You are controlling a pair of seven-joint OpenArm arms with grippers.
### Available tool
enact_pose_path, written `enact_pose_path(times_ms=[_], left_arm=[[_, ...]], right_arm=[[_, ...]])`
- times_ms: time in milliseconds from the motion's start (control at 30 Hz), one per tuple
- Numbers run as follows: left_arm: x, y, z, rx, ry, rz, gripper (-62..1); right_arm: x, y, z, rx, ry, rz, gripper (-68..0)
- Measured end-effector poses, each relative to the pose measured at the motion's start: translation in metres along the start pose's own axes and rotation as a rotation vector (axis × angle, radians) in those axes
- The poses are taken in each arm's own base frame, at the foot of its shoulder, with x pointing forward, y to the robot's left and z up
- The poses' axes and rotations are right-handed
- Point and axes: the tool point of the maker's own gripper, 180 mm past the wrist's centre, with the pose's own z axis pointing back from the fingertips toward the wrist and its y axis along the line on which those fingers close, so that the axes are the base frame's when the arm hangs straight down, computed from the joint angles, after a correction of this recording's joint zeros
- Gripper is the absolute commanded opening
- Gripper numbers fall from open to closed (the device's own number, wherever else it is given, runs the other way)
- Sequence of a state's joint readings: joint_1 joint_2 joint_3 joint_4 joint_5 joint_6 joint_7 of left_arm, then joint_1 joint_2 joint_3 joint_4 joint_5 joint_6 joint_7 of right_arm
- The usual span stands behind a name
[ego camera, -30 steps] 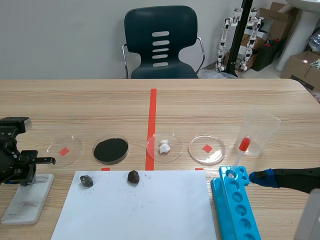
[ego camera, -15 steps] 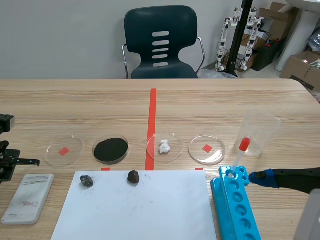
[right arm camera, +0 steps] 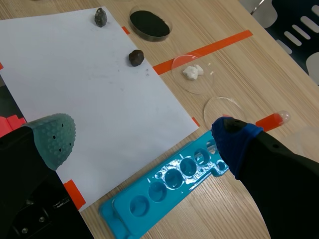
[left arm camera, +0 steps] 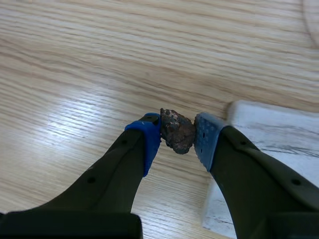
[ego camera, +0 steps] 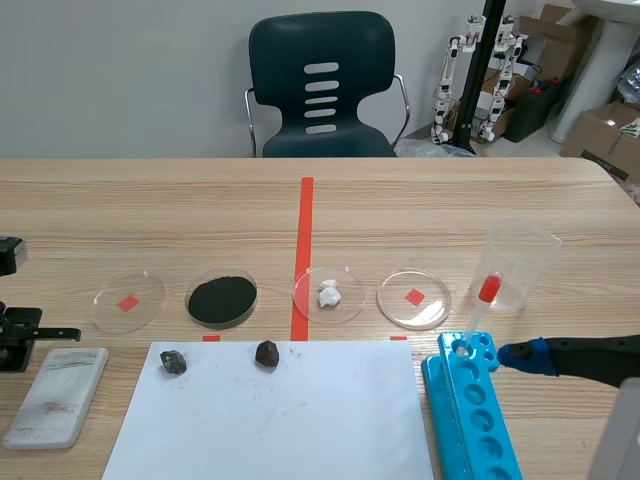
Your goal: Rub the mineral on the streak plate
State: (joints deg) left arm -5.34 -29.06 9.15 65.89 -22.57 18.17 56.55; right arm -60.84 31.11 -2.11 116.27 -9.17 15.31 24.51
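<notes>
While the left gripper (left arm camera: 177, 135) clamps the mineral (left arm camera: 175, 128) beside the streak plate (ego camera: 55, 395) at lower left, rubbing looks next: press down and drag.

A pale wooden surface (ego camera: 450, 200) runs toward the far side, where a dark chair (ego camera: 322, 85) stands before a plain grey wall (ego camera: 120, 70). Cardboard boxes (ego camera: 603, 132) sit far right.
</notes>
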Motion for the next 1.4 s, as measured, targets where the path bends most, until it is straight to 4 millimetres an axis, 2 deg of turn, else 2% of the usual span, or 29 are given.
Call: enact_pose_path(times_ms=[267,467,600,867,1100,1200,1267,1400], left_arm=[[0.016,-0.023,0.025,-0.12,-0.163,-0.022,-47.9],[0.017,-0.04,0.051,-0.232,-0.3,-0.052,-47.9],[0.008,-0.061,0.075,-0.349,-0.387,-0.084,-47.9],[-0.017,-0.089,0.133,-0.5,-0.572,-0.12,-47.9],[-0.037,-0.098,0.187,-0.578,-0.692,-0.201,-47.9],[-0.046,-0.107,0.213,-0.609,-0.747,-0.268,-47.9],[-0.054,-0.115,0.226,-0.639,-0.745,-0.294,-47.9],[-0.054,-0.129,0.247,-0.712,-0.764,-0.304,-47.9]], right_arm=[[0.0,0.0,0.0,0.0,0.0,0.0,-10.6],[0.0,0.0,0.0,0.0,0.0,0.0,-10.6],[0.0,0.0,0.0,0.0,0.0,0.0,-10.6],[0.0,0.0,0.0,-0.001,0.0,0.0,-10.6],[0.0,0.0,0.0,0.0,0.0,0.0,-10.6],[0.0,0.0,0.0,0.0,0.0,0.0,-10.6],[0.0,0.0,0.0,0.0,0.0,0.0,-10.6],[0.0,0.0,0.0,0.0,0.0,0.0,-10.6]])
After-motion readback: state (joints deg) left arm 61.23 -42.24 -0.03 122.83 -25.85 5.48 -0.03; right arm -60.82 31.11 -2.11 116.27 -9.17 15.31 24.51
